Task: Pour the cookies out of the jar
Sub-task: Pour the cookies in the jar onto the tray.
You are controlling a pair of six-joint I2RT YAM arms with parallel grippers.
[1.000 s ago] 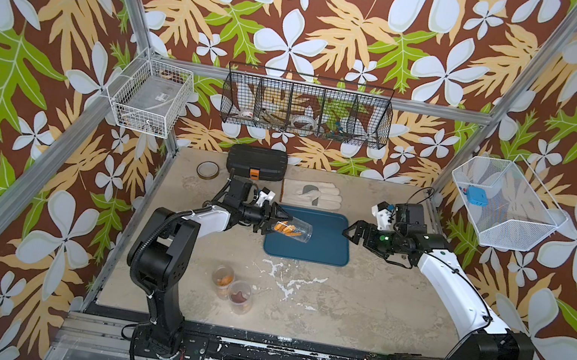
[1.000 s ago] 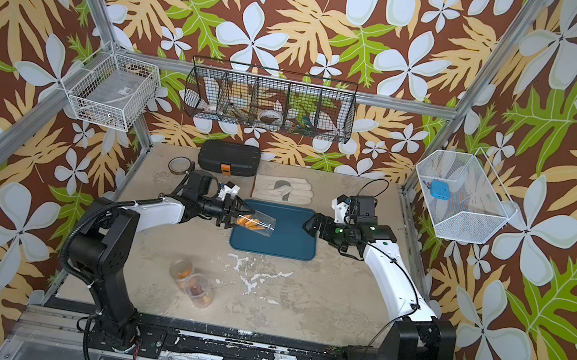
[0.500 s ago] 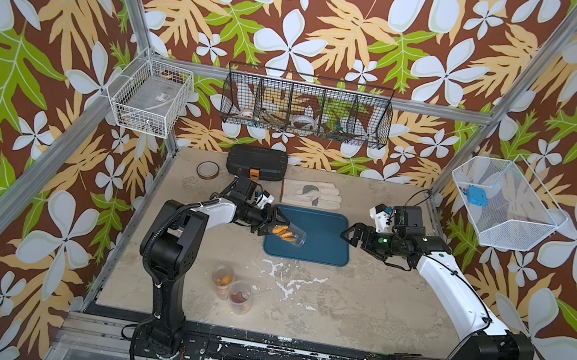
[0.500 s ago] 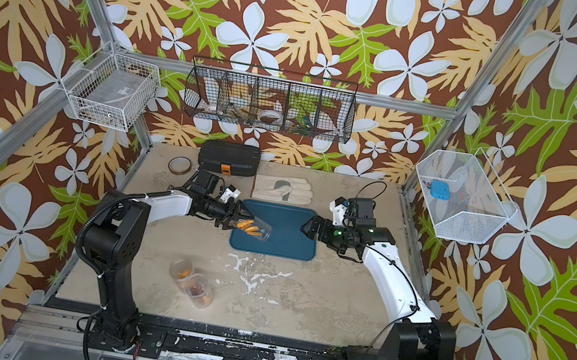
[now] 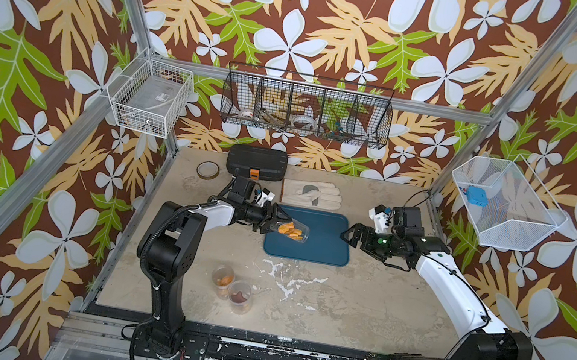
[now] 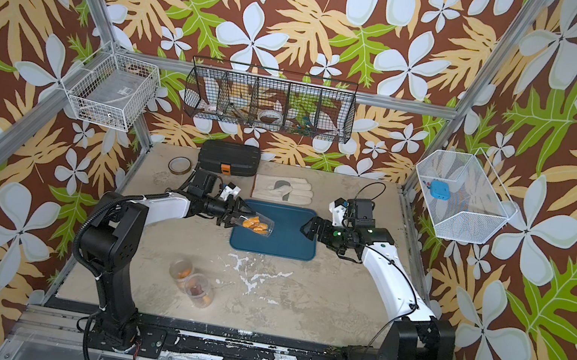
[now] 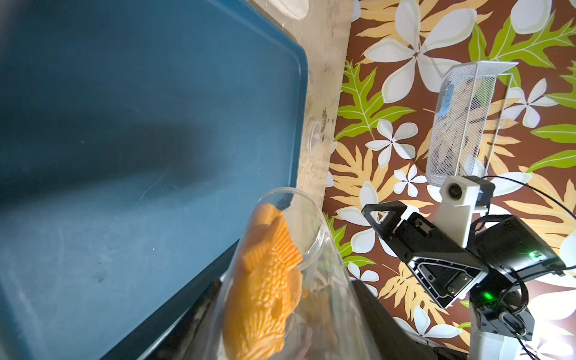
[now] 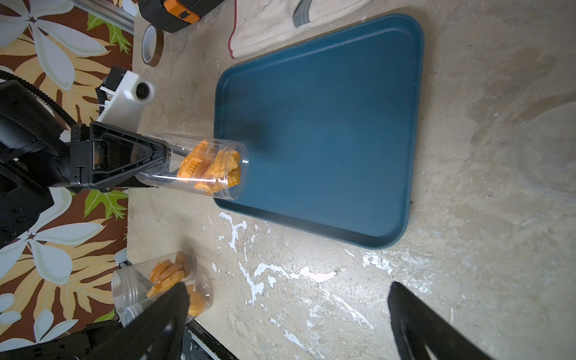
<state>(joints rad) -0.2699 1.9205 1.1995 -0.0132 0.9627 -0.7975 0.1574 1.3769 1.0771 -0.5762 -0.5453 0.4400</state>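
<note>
A clear plastic jar (image 5: 303,234) (image 6: 268,228) lies tilted on its side in my left gripper (image 5: 274,222) (image 6: 235,217), which is shut on the jar's base. Its open mouth hangs over the left part of the blue tray (image 5: 323,246) (image 6: 288,242). Orange cookies (image 5: 286,229) (image 8: 215,168) are piled inside near the mouth. A fish-shaped cookie (image 7: 265,280) shows in the left wrist view. The tray floor (image 7: 140,124) (image 8: 327,124) is bare. My right gripper (image 5: 349,234) (image 6: 306,227) (image 8: 290,290) stands open and holds nothing, at the tray's right edge.
Two more clear jars (image 5: 231,286) with cookies stand at the front left. Behind the tray lie a pale work glove (image 5: 310,194), a black case (image 5: 257,162) and a tape roll (image 5: 207,170). A clear round lid (image 7: 313,137) lies beyond the tray's right edge. Wire baskets hang on the walls.
The left arm's elbow has shifted to the right, and the jar stays gripped over the tray's left edge. The right arm has not moved.
</note>
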